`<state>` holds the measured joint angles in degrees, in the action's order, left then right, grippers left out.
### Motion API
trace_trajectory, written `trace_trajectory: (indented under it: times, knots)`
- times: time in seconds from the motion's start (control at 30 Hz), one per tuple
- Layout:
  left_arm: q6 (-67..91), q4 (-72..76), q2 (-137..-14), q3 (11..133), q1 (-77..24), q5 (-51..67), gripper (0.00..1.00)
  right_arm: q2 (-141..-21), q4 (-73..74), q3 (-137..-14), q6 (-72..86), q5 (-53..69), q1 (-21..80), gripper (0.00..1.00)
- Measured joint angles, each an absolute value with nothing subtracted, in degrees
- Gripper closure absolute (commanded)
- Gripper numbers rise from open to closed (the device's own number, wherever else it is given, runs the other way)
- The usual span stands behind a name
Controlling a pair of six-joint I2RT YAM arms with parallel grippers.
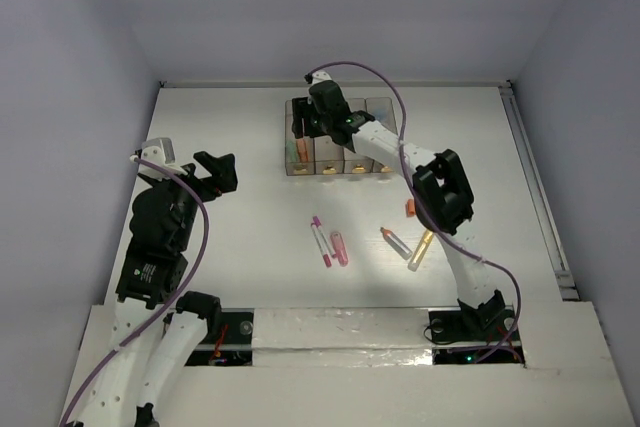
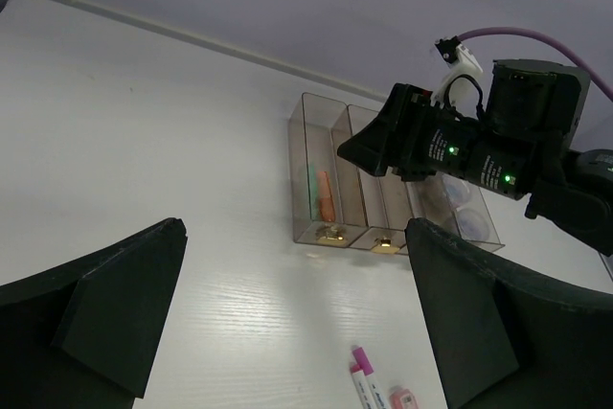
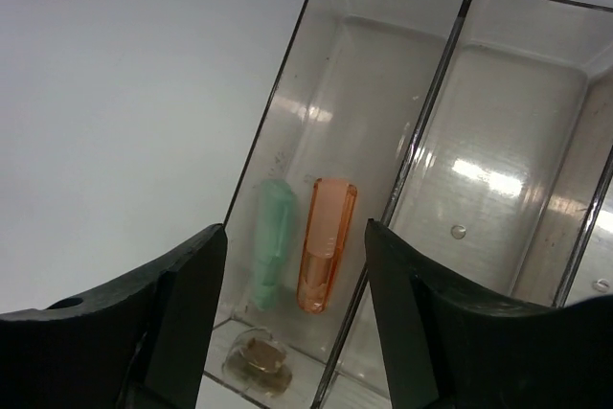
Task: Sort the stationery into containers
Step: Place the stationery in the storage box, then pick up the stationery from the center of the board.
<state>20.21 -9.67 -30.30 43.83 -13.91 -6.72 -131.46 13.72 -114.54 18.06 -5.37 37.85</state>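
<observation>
Over leftmost bin, right claw gapes above green stick, orange stick; left claw splayed

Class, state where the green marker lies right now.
In the right wrist view, the green marker lies in the leftmost bin, just left of the orange marker.

My right fingers are matt black plastic, slightly grainy. The bins are smooth, glossy translucent plastic, with bright reflections on walls and floor. The green stick looks frosted and dull; the orange stick is glossier and half clear. The gold knob shines like polished metal, though it is blurred and may be coated plastic. The table is matt white with faint wood grain.
</observation>
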Motion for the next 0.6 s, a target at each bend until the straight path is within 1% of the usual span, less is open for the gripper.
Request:
trace_trajectory:
  times: [0.03, 0.07, 0.1, 0.13, 0.17, 0.23, 0.3, 0.43, 0.6]
  knots:
    - [20.21, -9.67, -30.30, 43.83, -13.91, -6.72, 0.01, -131.41, 13.74, -114.54, 18.06, -5.26, 37.85, 0.34]
    - [20.18, -9.67, -30.28, 43.83, -13.91, -6.70, 0.01, -131.33, 13.67, -114.43, 18.06, -5.10, 37.85, 0.45]
    - [20.18, -9.67, -30.28, 43.83, -13.91, -6.72, 0.01, -131.02, 13.34, -113.99, 17.91, -4.93, 37.85, 0.61]
    - [20.18, -9.67, -30.28, 43.83, -13.91, -6.72, 0.01, -130.10, 12.64, -112.60, 17.89, -4.78, 37.85, 0.82]
    - [20.16, -9.67, -30.28, 43.83, -13.93, -6.72, 0.01, -128.60, 11.99, -110.15, 17.85, -4.47, 37.85, 1.00]
    - [20.16, -9.67, -30.28, 43.83, -13.93, -6.72, 0.01, -124.64, 11.66, -104.86, 18.46, -3.81, 37.85, 1.00]
    - [20.14, -9.67, -30.28, 43.83, -13.93, -6.72, 0.01, -119.00, 9.30, -96.99, 18.48, -2.96, 37.87, 1.00]
    - [20.01, -9.67, -30.28, 43.83, -13.93, -6.72, 0.01, -103.85, 7.44, -78.98, 19.07, -2.09, 39.31, 1.00]
    - [19.99, -9.67, -30.30, 43.83, -13.93, -6.66, 0.01, -91.09, 7.35, -62.94, 20.49, -2.28, 46.17, 1.00]
